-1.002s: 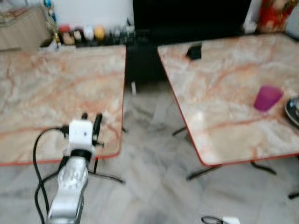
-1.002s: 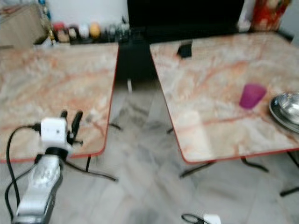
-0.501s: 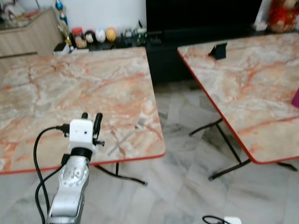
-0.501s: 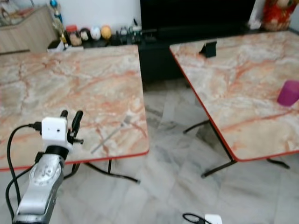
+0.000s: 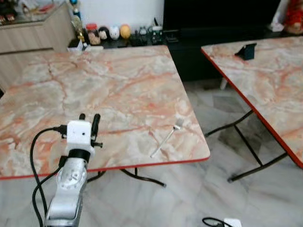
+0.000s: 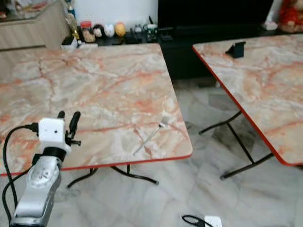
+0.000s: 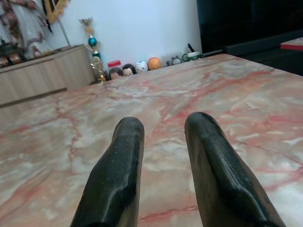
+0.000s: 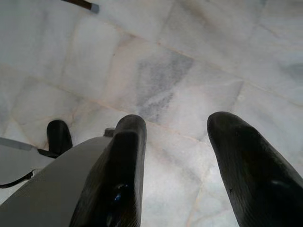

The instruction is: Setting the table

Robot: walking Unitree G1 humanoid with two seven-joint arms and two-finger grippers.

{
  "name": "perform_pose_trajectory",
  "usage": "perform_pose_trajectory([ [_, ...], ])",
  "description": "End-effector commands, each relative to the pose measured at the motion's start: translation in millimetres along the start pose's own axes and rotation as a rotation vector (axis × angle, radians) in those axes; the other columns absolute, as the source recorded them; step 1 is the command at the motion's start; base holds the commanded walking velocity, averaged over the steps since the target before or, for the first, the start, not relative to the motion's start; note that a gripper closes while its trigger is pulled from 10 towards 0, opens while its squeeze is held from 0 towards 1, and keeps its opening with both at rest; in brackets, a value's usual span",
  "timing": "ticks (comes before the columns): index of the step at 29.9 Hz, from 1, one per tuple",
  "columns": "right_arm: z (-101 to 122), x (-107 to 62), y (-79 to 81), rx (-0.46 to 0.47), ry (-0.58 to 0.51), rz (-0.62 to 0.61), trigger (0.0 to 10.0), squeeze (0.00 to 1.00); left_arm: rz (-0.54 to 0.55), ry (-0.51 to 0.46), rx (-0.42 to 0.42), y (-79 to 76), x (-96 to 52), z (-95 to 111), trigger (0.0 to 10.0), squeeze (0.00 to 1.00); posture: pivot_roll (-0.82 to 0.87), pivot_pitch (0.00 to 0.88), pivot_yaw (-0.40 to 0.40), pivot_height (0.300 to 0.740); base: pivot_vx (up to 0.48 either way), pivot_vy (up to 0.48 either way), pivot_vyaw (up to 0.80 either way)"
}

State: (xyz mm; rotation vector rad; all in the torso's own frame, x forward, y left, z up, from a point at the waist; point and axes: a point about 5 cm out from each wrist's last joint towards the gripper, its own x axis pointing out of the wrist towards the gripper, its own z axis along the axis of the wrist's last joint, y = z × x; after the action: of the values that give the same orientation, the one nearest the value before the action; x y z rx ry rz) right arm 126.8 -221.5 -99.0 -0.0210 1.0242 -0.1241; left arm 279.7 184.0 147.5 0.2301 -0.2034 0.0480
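A silver fork (image 5: 165, 138) lies flat on the left marble table (image 5: 118, 80), near its front right corner. My left gripper (image 5: 89, 117) is raised over that table's front edge, well left of the fork, open with nothing between its fingers (image 7: 124, 156). The left wrist view looks low across the tabletop toward the back wall. My right gripper (image 8: 177, 124) hangs open over the marble floor, holding nothing.
A second marble table (image 5: 274, 90) stands to the right with a black phone stand (image 5: 246, 50) on it. A floor gap (image 5: 218, 118) and folding legs separate the tables. Behind are a wooden cabinet (image 5: 33, 28), small figurines (image 5: 113, 32) and a dark TV unit (image 5: 213, 19). The white piece with a black cable is part of my right gripper.
The camera has swung left: the right table slid toward the right edge, the purple cup and metal bowl left the picture, and the fork came into view. My left arm moved along with the camera.
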Motion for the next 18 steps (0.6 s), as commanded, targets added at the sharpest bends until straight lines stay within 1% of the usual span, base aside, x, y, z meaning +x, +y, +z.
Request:
perform_pose_trajectory([
  [1, 0.1, -0.1, -0.4, 0.009, -0.002, -0.001, 10.0, 0.0, -0.003, -0.013, 0.0, 0.3, 1.2, 2.9, 10.0, 0.0, 0.01, 0.0, 0.012, 0.732, 0.0, 0.0, 0.0],
  [4, -0.2, -0.1, -0.3, 0.012, 0.0, -0.001, 10.0, 0.0, -0.003, -0.014, -0.002, 0.3, 1.4, 2.9, 10.0, 0.0, 0.01, 0.0, 0.013, 0.732, 0.0, 0.0, 0.0],
  [18, -1.9, -0.5, 0.3, 0.01, 0.002, 0.006, 10.0, 0.0, -0.014, -0.026, -0.007, -1.4, 2.8, 5.6, 10.0, 0.0, 0.01, 0.0, 0.017, 0.732, 0.0, 0.0, -0.77],
])
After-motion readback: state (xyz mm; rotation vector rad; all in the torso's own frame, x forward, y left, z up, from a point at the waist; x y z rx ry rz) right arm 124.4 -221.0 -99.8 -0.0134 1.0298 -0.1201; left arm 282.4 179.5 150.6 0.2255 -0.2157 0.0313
